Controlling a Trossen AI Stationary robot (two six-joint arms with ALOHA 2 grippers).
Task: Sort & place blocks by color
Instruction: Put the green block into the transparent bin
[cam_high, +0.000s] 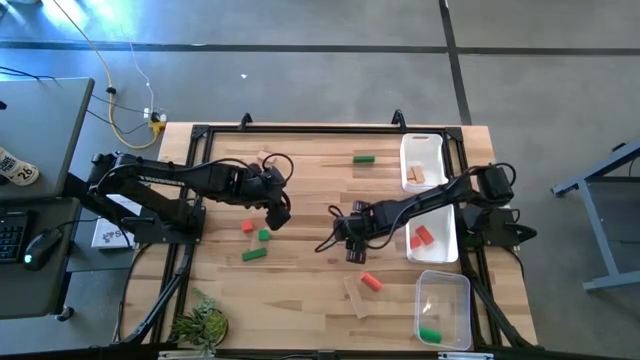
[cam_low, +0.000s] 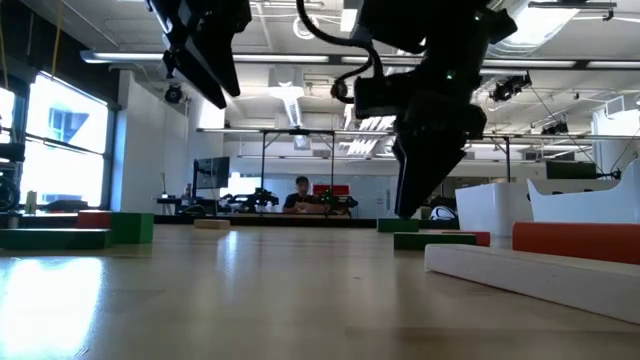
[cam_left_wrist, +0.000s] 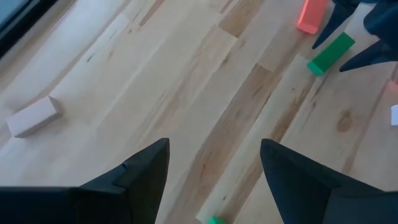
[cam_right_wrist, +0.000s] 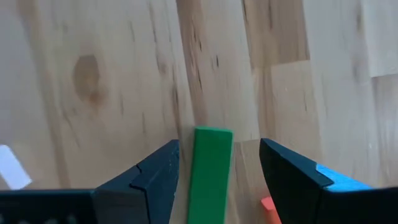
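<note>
1. Right gripper (cam_right_wrist: 214, 171): jaws spread wide, one on each side of a green bar (cam_right_wrist: 209, 174) lying flat on the tabletop (cam_right_wrist: 124, 74). Nothing is clamped; a gap shows on both flanks of the bar.
2. Bar orientation: in the right wrist view its long axis runs straight up the frame from between the jaws, the far end square and visible, the near end hidden below the frame edge. The jaws stand across its narrow width.
3. Step in hand, as judged: pick of a green block (cam_high: 355, 257), just below centre of the high view. The next move calls for a short descent if needed, then closing on the long faces, keeping the bar centred so it does not twist.
4. A red block (cam_right_wrist: 268, 208) sits just beside the bar at the lower right of the wrist frame; it could get nudged.
5. Left gripper (cam_high: 278, 212): left of centre in the high view, jaws released and empty, hanging above bare wood.
6. Outward: red and green blocks (cam_high: 256, 240) lie just below the left gripper; a clear tray (cam_high: 445, 283) at lower right holds one green block, and the white trays (cam_high: 423, 143) at right hold tan and red.
</note>
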